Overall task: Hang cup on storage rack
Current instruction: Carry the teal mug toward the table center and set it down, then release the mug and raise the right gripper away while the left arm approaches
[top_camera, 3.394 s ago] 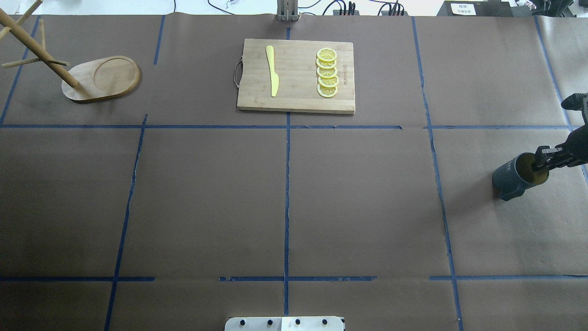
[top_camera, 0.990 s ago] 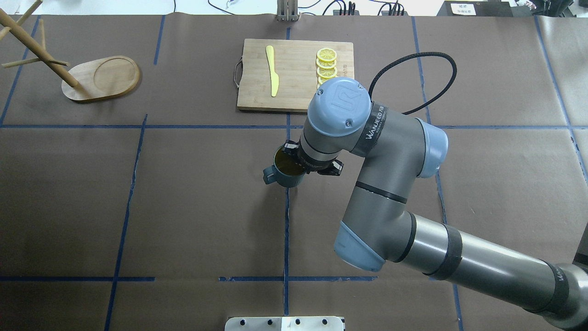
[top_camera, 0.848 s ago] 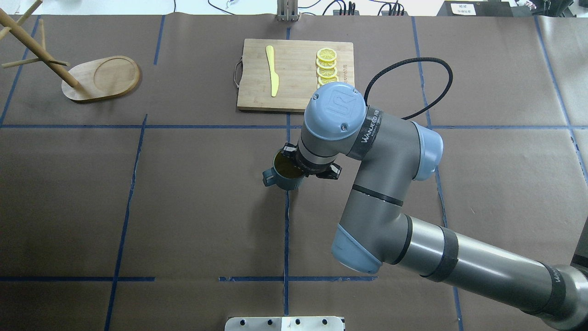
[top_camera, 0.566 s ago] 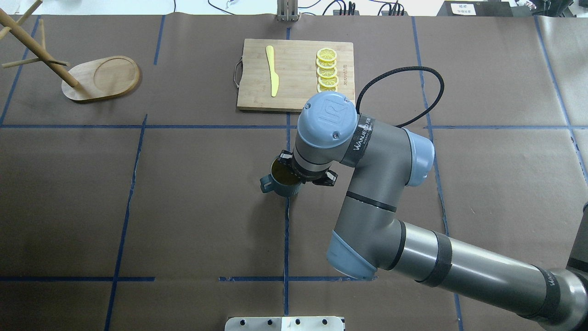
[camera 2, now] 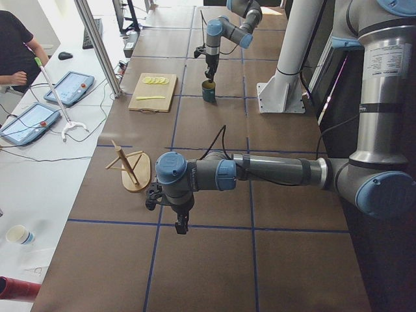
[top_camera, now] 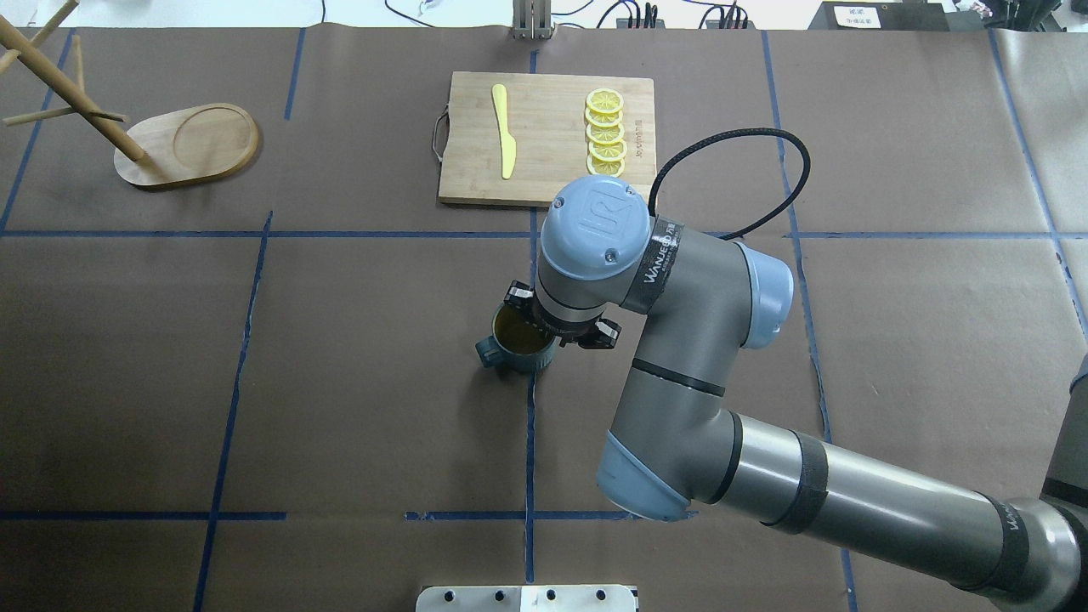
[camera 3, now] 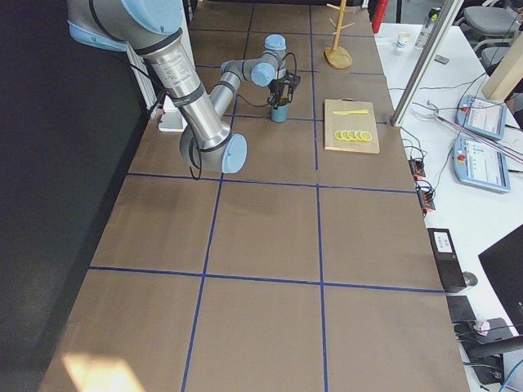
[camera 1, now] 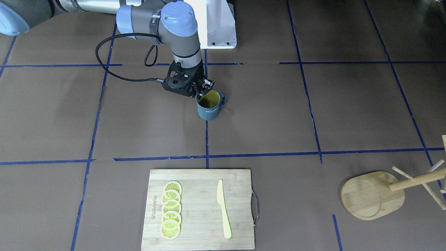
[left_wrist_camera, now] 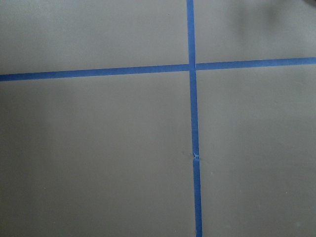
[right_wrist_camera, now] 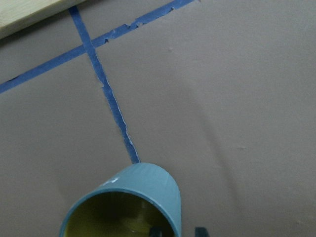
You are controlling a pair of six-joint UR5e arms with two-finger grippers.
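The dark blue-grey cup [camera 1: 209, 111] [top_camera: 517, 364] stands upright at the table's middle, yellow-green inside up, "HOME" facing away from the robot, handle toward the robot's left. My right gripper [camera 1: 201, 92] is opening on the cup's rim; in the right wrist view the cup [right_wrist_camera: 148, 183] sits just ahead of the fingertips [right_wrist_camera: 157, 231]. Whether the cup touches the table I cannot tell. The storage rack [top_camera: 189, 143] [camera 1: 370, 194] stands far left at the back. My left gripper [camera 2: 181, 227] hangs beside the rack [camera 2: 133, 170], seen only in the exterior left view; open or shut I cannot tell.
A bamboo cutting board [top_camera: 548, 170] [camera 1: 198, 181] with lemon slices [top_camera: 605, 136] and a yellow knife [top_camera: 505, 132] lies just behind the cup. Blue tape lines cross the brown table cover. A person [camera 2: 16, 45] sits beyond the table's far side.
The right arm carried the cup from the far right edge to the table's middle. Over the last second it drifted a little left and toward the robot.
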